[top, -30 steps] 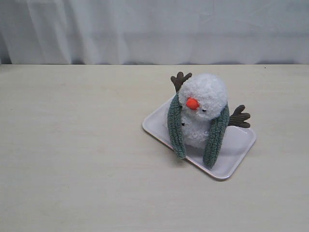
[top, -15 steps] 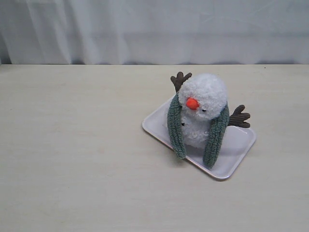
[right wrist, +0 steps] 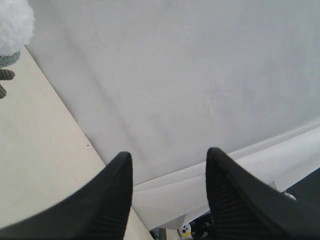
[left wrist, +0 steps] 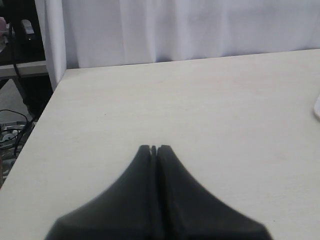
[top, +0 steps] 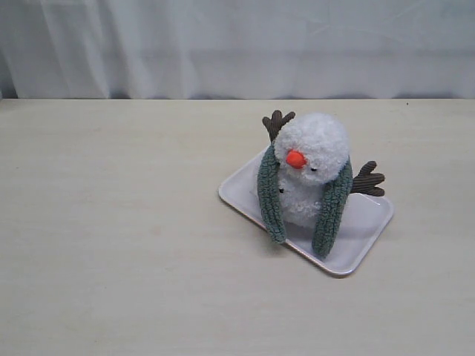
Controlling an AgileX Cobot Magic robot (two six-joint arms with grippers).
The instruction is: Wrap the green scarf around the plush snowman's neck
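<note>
The plush snowman sits upright on a flat white tray right of the table's middle. The green scarf is draped behind its neck, and both ends hang down the front, one on each side of the body. No arm shows in the exterior view. My left gripper is shut with nothing in it, above bare table far from the toy. My right gripper is open and empty, facing the white curtain; a bit of the snowman's head shows at the corner of the right wrist view.
A white curtain hangs along the table's far edge. The table's left edge drops off to cables and dark gear on the floor. The tray's rim just shows in the left wrist view.
</note>
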